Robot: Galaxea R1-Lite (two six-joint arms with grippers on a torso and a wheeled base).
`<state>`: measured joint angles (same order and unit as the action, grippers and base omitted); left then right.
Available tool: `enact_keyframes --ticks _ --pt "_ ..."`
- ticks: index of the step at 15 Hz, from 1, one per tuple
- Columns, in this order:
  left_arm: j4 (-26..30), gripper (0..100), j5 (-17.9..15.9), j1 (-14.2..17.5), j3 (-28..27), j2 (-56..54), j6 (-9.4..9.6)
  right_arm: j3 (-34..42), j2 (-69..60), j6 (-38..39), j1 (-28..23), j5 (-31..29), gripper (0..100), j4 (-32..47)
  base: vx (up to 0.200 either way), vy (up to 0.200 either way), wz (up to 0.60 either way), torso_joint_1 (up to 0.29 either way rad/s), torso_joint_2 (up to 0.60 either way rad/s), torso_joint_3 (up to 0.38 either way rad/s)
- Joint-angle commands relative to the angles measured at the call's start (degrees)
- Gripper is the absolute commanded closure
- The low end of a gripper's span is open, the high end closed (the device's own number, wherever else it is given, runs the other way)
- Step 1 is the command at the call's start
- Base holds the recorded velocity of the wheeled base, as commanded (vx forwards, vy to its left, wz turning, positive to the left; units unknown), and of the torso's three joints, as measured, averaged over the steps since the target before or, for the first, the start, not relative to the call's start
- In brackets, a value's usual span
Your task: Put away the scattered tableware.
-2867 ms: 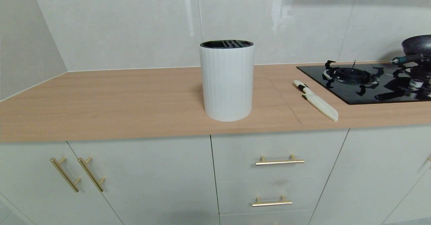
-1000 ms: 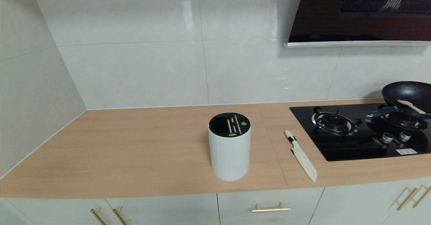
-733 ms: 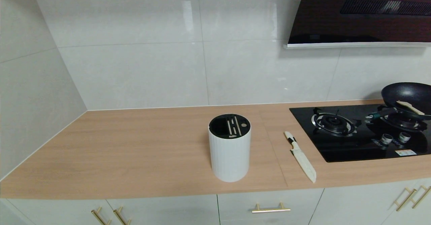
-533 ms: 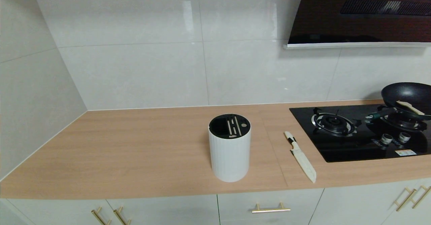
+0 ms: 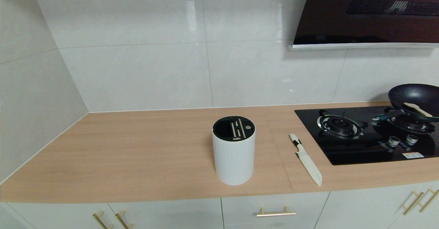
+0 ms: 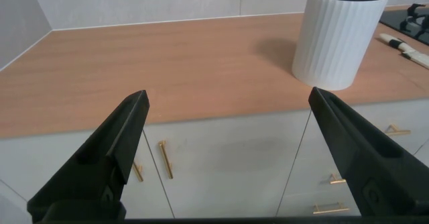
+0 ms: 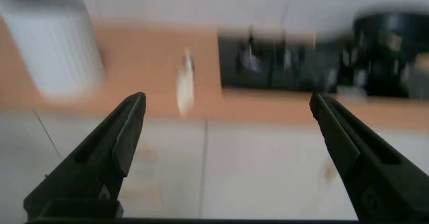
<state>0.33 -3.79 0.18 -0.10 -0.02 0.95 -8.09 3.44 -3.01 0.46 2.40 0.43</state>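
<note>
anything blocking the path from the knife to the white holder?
Nothing visible. The knife lies flat beside the stove, and only bare countertop separates it from the holder, whose slotted top is uncovered.

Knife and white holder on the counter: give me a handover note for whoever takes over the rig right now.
Left gripper: fingers open, empty, held off the front edge of the counter, facing the holder.
Right gripper: fingers open, empty, facing the knife.
Knife: flat on the counter between holder and hob, handle toward the wall, tip near the front edge.
Holder: upright, with nothing sticking out of its slotted top.
Done: nothing is put away yet.
Left: grasp the knife and probably slot it into the holder. The pale utensil in the pan may need storing too.
</note>
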Motion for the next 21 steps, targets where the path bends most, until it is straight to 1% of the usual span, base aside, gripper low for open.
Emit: enact_keyframes --ticks 1,2,3,5,6,7,9,12,13,14,17,20,21 --pt "0.0 0 0.0 0.0 0.0 0.0 0.02 -16.2 23.0 4.0 1.3 5.6 0 -0.9 0.000 0.000 0.00 0.000 0.00 0.000" --pt "0.0 0 0.0 0.0 0.0 0.0 0.02 -19.2 30.4 4.2 1.1 5.3 0 -2.4 0.000 0.000 0.00 0.000 0.00 0.000" --pt "0.0 0 0.0 0.0 0.0 0.0 0.02 -21.4 37.7 4.3 1.1 5.3 0 -6.1 0.000 0.000 0.00 0.000 0.00 0.000" --pt "0.0 0 -0.1 0.0 0.0 0.0 0.02 -22.9 51.6 5.3 1.2 5.1 0 -16.4 0.000 0.000 0.00 0.000 0.00 0.000" --pt "0.0 0 0.0 0.0 0.0 0.0 0.02 -23.5 55.7 5.5 1.5 5.1 0 -19.7 0.000 0.000 0.00 0.000 0.00 0.000" --pt "0.0 0 0.0 0.0 0.0 0.0 0.02 -25.0 62.2 7.7 2.9 5.2 0 -25.2 0.000 0.000 0.00 0.000 0.00 0.000" --pt "0.0 0 0.0 0.0 0.0 0.0 0.02 -27.8 71.4 8.7 4.5 4.1 0 -30.0 0.000 0.000 0.00 0.000 0.00 0.000" --pt "0.0 0 0.0 0.0 0.0 0.0 0.02 -33.7 84.8 8.7 7.9 0.9 0 -30.0 0.000 0.000 0.00 0.000 0.00 0.000" --pt "0.0 0 -0.1 0.0 0.0 0.0 0.02 -34.4 86.5 8.4 8.2 0.8 0 -30.0 0.000 0.000 0.00 0.000 0.00 0.000" --pt "0.0 0 0.0 0.0 0.0 0.0 0.02 -36.1 91.3 7.3 8.8 0.6 0 -30.4 0.000 0.000 0.00 0.000 0.00 0.000" --pt "0.0 0 0.0 0.0 0.0 0.0 0.02 -40.5 101.3 4.4 8.7 0.1 0 -30.7 0.000 0.000 0.00 0.000 0.00 0.000" --pt "0.0 0 -0.1 0.0 0.0 0.0 0.02 -44.8 109.1 3.5 8.7 0.0 0 -31.6 0.000 0.000 0.00 0.000 0.00 0.000" --pt "0.0 0 -0.1 0.0 0.0 0.0 0.02 -45.1 111.1 3.4 8.7 0.0 0 -31.7 0.000 0.000 0.00 0.000 0.00 0.000"
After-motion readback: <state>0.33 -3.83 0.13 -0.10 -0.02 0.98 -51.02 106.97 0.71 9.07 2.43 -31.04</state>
